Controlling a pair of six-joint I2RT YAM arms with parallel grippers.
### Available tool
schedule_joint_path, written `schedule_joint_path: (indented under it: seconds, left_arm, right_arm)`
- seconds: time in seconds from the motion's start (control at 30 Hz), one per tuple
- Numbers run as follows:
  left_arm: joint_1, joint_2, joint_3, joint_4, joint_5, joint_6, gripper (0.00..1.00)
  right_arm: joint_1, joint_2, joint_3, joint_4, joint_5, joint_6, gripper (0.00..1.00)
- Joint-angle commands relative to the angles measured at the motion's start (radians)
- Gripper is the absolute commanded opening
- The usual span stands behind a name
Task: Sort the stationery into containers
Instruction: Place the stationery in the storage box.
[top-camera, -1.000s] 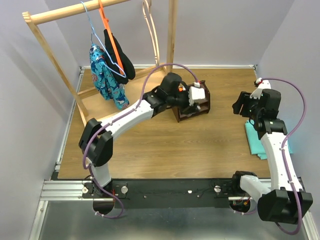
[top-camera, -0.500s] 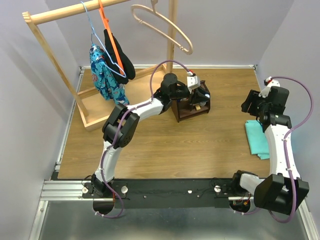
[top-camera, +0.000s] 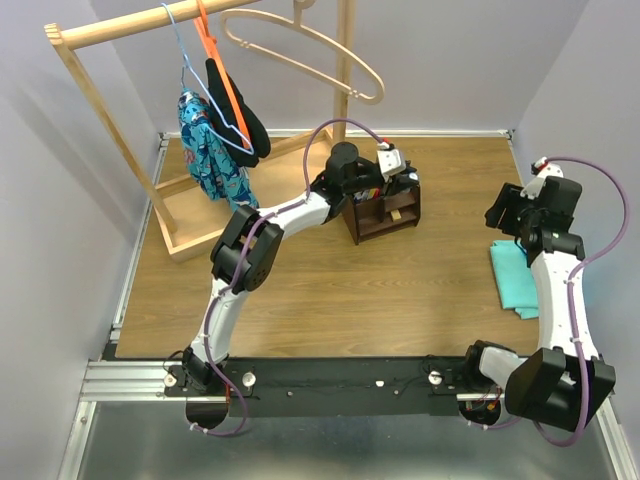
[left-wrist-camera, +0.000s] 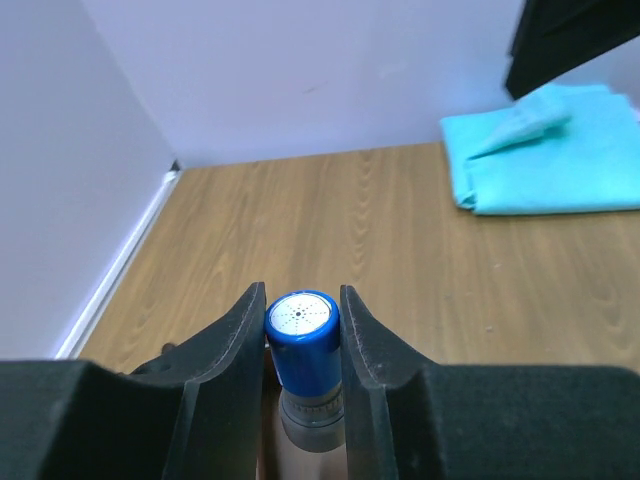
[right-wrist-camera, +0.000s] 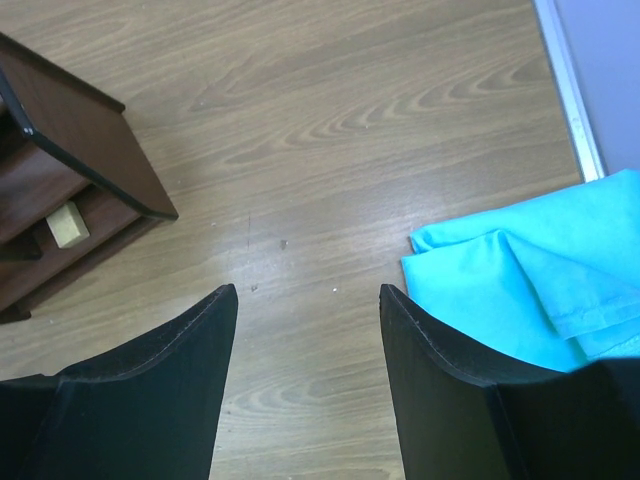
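My left gripper (left-wrist-camera: 302, 300) is shut on a short grey-blue cylinder (left-wrist-camera: 300, 340) with a blue cap and a white dotted end face. In the top view that gripper (top-camera: 397, 172) sits over the top of the dark brown wooden organiser (top-camera: 388, 212) at the back middle of the table. A few coloured pen ends (top-camera: 368, 192) show in one compartment. My right gripper (right-wrist-camera: 305, 295) stands open above bare tabletop, with nothing between its fingers. The organiser's corner (right-wrist-camera: 70, 140) is to its left. A tiny tan cube (right-wrist-camera: 67, 224) lies in a shelf slot.
A folded teal cloth (top-camera: 515, 275) lies under the right arm, also the cloth (right-wrist-camera: 545, 285) beside the right finger. A pale wooden clothes rack (top-camera: 100, 32) with hangers and a blue patterned garment (top-camera: 212, 155) stands back left. Walls close in on three sides.
The left arm's elbow has folded upward while its gripper stayed at the organiser with the cylinder. The right gripper shifted a little to the right. A wooden hanger on the rack swung round.
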Motion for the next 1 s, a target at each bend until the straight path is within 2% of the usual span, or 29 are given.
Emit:
schedule_joint_path:
  seconds: [0.0, 0.23, 0.7, 0.97]
  left_arm:
    - [-0.008, 0.025, 0.023, -0.1, -0.113, 0.159, 0.08]
    - [-0.024, 0.025, -0.017, -0.12, -0.214, 0.14, 0.1]
    - [-0.035, 0.054, -0.009, -0.103, -0.236, 0.131, 0.15]
    - [-0.035, 0.039, -0.017, -0.122, -0.268, 0.154, 0.28]
  right_arm:
    - [-0.009, -0.025, -0.046, 0.008, -0.034, 0.014, 0.66]
    - [-0.007, -0.039, -0.089, 0.028, -0.044, 0.03, 0.66]
    - [-0.009, -0.033, -0.099, 0.028, -0.052, 0.025, 0.66]
    - [-0.009, -0.037, -0.115, 0.037, -0.058, 0.03, 0.66]
